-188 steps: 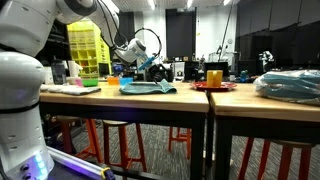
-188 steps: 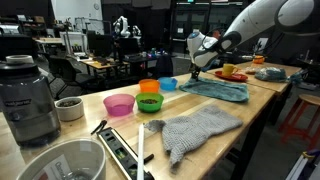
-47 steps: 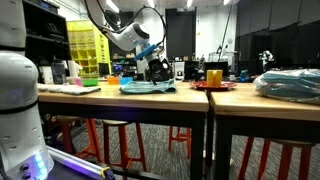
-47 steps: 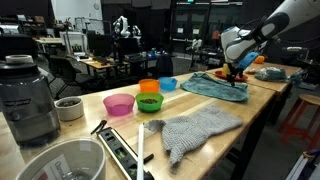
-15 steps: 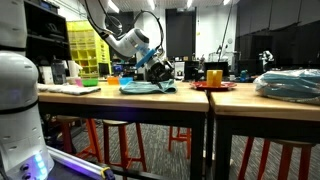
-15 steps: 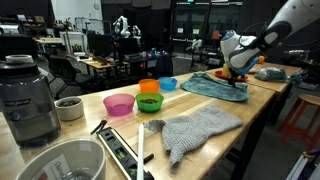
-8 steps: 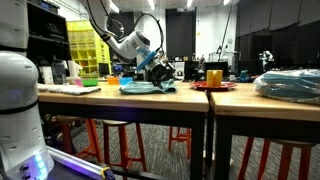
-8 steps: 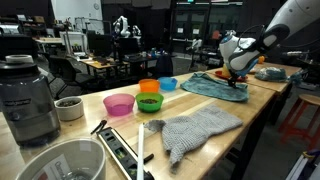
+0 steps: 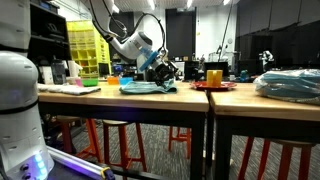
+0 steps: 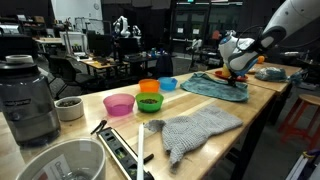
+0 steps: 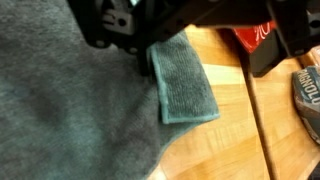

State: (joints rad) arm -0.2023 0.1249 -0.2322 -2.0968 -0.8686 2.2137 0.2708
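**Robot arm over a towel on a wooden workbench.** The gripper (image 10: 237, 78) hangs low above the far end of a teal towel (image 10: 215, 88), which lies flat on the wooden table (image 10: 262, 104), in an exterior view. Seen from the bench's long edge in an exterior view, the gripper (image 9: 163, 71) stands over the towel (image 9: 148, 88), with the white arm reaching in from above.

In the wrist view the gripper (image 11: 200, 42) enters from the top. Its two dark fingers (image 11: 115, 25) are spread wide apart and nothing is clamped between them. Below the gap lies a folded corner of the towel (image 11: 185, 85), with bare wood (image 11: 225, 150) just beside it. Whether the fingertips touch the cloth cannot be told.

Nearer along the same table in an exterior view stand a blue bowl (image 10: 168, 84), an orange bowl (image 10: 150, 88), a green bowl (image 10: 150, 102) and a pink bowl (image 10: 119, 104). They form a loose group close to the towel. A grey knitted cloth (image 10: 200, 128) lies crumpled towards the near end. A dark lidded container and a small white cup (image 10: 68, 108) stand at the left.

In an exterior view a yellow cup (image 9: 214, 76) stands on a red plate (image 9: 200, 87) beyond the towel, and a blue bundle (image 9: 290, 85) rests on the adjoining table.
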